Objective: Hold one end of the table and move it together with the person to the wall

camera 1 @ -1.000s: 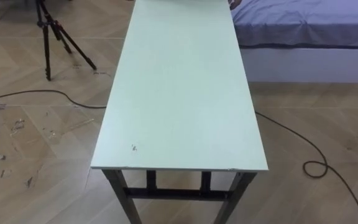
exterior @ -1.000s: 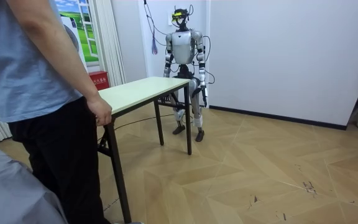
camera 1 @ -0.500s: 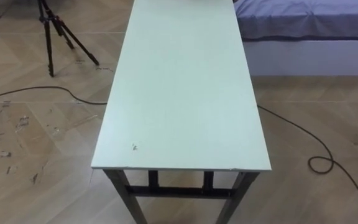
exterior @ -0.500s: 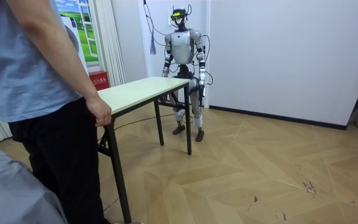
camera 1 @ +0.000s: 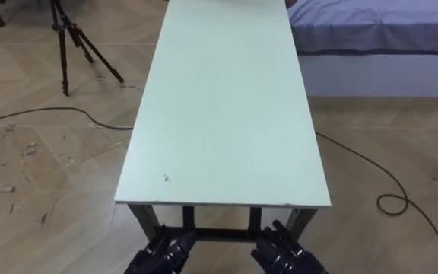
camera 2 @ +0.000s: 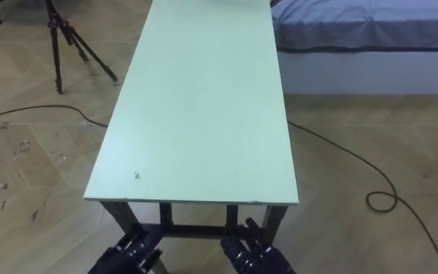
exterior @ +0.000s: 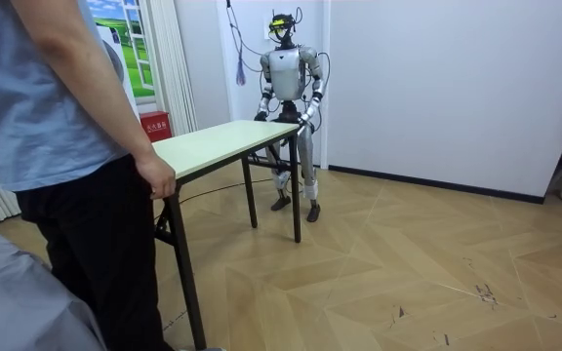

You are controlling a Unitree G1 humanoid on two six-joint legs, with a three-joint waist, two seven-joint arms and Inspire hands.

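A long table point(camera 1: 226, 114) with a pale green top and dark legs stretches away from me. I stand at its short end, near a white wall in the room view. Both my hands sit low, just short of the near edge and below the top. My left hand point(camera 1: 162, 255) and right hand point(camera 1: 284, 255) are open with spread fingers and touch nothing. In the room view my left hand point(exterior: 305, 119) and right hand point(exterior: 260, 116) are raised by the table's end point(exterior: 261, 132). At the opposite end a person point(exterior: 57, 146) stands with a hand point(exterior: 156, 177) on the table's corner.
A black tripod point(camera 1: 63, 46) stands on the wooden floor to the left. A bed point(camera 1: 371, 30) with a purple cover lies to the right of the far end. Dark cables point(camera 1: 386, 202) trail over the floor on both sides. A red box point(exterior: 154, 125) sits by the curtain.
Both my hands have risen into the eye view below the table's near edge. In the room view my arms have lifted from my sides toward the table's end.
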